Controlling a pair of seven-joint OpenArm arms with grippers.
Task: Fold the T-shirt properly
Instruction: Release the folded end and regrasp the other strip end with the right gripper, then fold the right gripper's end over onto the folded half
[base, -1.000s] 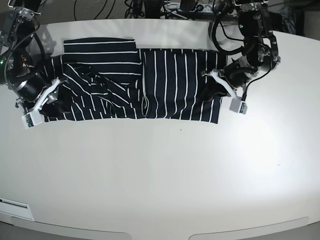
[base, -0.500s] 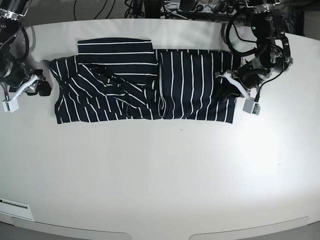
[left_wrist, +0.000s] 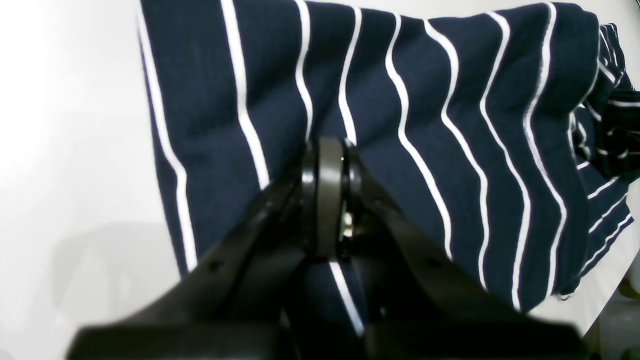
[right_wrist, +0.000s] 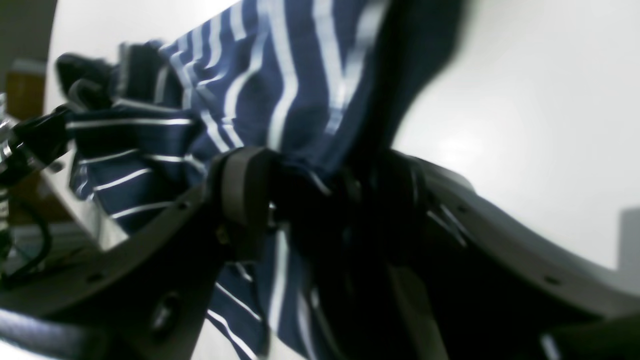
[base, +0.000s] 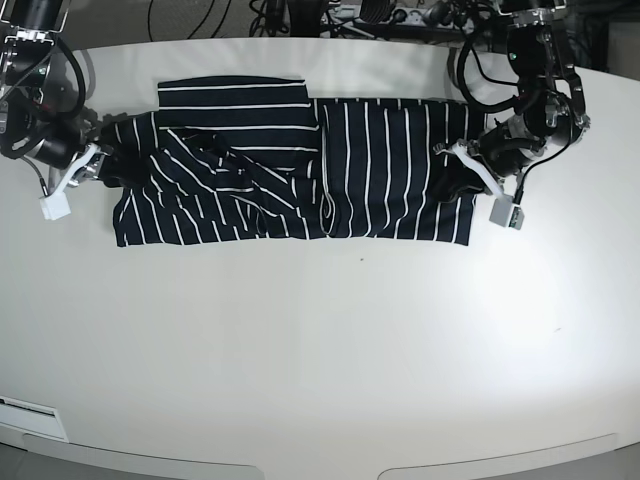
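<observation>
T-shirt (base: 300, 165) spread along far edge of table (base: 330, 350), half-bunched. Left gripper (base: 470, 172) pinching hem; right gripper (base: 95, 165) gaping around sleeve cloth. Soft, light, limp: grab hem corners, likely sags otherwise.

table (base: 320, 350): white, rounded | on it: striped T-shirt (base: 300, 170), rumpled

no readable text, label or number anywhere
</observation>
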